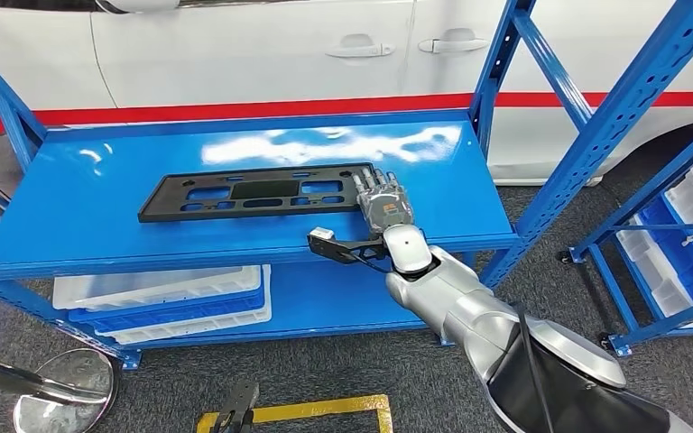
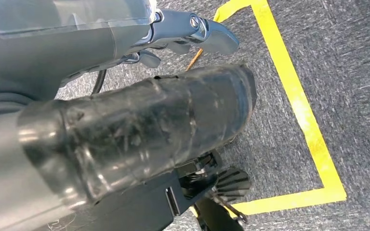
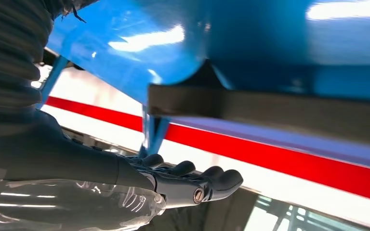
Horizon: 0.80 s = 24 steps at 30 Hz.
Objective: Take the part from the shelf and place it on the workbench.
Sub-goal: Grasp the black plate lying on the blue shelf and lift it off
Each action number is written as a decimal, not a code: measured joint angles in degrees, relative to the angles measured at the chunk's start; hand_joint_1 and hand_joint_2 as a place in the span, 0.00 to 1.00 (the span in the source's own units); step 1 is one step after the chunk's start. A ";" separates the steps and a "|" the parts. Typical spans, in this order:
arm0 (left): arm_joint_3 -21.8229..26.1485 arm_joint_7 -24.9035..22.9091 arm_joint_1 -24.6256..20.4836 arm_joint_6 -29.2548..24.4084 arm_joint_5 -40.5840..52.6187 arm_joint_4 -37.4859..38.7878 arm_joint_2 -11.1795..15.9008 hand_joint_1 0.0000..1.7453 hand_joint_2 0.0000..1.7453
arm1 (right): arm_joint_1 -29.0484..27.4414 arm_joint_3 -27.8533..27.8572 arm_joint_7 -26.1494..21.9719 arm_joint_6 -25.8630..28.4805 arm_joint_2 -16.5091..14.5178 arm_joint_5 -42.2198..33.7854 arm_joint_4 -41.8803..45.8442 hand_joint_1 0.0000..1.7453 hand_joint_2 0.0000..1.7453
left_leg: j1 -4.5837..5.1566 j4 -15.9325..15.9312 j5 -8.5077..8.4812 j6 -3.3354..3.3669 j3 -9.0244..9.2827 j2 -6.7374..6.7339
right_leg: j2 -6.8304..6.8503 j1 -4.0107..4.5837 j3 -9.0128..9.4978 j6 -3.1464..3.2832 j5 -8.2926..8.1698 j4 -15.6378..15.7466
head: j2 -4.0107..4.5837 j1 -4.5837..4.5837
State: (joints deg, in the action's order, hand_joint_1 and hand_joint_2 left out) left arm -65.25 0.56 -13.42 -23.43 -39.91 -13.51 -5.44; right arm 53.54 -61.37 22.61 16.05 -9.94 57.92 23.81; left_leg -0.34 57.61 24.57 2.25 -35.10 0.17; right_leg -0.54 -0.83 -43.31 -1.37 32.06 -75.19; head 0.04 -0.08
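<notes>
The part (image 1: 253, 192) is a long, flat black plate with several cut-outs, lying on the blue top shelf (image 1: 99, 216). My right hand (image 1: 384, 203) reaches in over the part's right end, palm down and fingers stretched toward the back. In the right wrist view the outstretched fingers (image 3: 207, 180) hold nothing, and a gap separates them from the part's dark edge (image 3: 270, 113). My left hand (image 2: 173, 125) hangs low over the grey carpet, with nothing in it.
A white car with a red stripe (image 1: 262, 54) stands close behind the shelf. Blue uprights (image 1: 498, 63) frame its right end. White and blue trays (image 1: 162, 302) sit on the lower shelf. A second rack with bins (image 1: 686, 244) is at right. Yellow floor tape (image 1: 325, 410) and a chrome post base (image 1: 63, 392) lie near me.
</notes>
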 joint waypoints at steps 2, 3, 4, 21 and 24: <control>0.00 0.04 0.12 -0.01 0.04 0.00 -0.05 0.00 0.00 | 0.08 -0.01 0.26 0.13 0.37 0.08 -0.25 0.00 0.00 | -0.08 0.45 0.28 -0.23 -0.03 0.06 | 0.06 -0.37 2.29 -0.27 -3.22 4.44 | 0.00 0.05; 0.00 0.08 0.12 -0.01 0.07 0.00 -0.09 0.00 0.00 | 0.21 -0.01 0.32 0.25 0.52 0.11 -0.37 0.00 0.00 | -0.05 0.89 0.55 -0.54 -0.15 0.10 | 0.07 -0.50 4.13 -0.38 -4.71 8.03 | 0.00 0.11; 0.00 0.10 0.09 -0.02 0.09 0.00 -0.11 0.00 0.00 | 0.36 -0.01 0.34 0.42 0.59 0.15 -0.43 0.00 0.00 | 0.03 1.47 0.85 -0.87 -0.39 0.13 | 0.04 -0.56 5.68 -0.23 -5.70 11.11 | 0.00 0.15; 0.00 0.28 0.39 0.13 2.02 0.00 -0.28 0.00 0.00 | 0.58 1.73 -7.86 9.41 0.77 -6.82 0.23 0.00 0.00 | 0.65 2.60 0.79 -1.04 -1.40 0.11 | -0.20 -0.01 7.49 2.04 -5.68 14.17 | 0.00 -0.41; 0.00 0.04 0.59 0.31 2.85 0.00 -0.24 0.00 0.00 | 0.44 2.55 -10.40 10.98 0.76 -9.30 0.79 0.00 0.00 | 0.55 1.46 0.64 -0.68 -0.86 0.16 | -0.09 0.02 7.44 1.09 -5.55 14.29 | 0.00 -0.39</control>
State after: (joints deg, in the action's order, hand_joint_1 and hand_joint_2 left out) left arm -65.25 0.60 -12.83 -23.12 -37.06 -13.51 -5.67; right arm 53.98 -58.82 12.20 27.02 -9.18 48.63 24.59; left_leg 0.21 59.08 25.21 1.58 -35.97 0.33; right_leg -0.63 -0.82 -35.86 -0.28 26.50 -60.90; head 0.04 -0.47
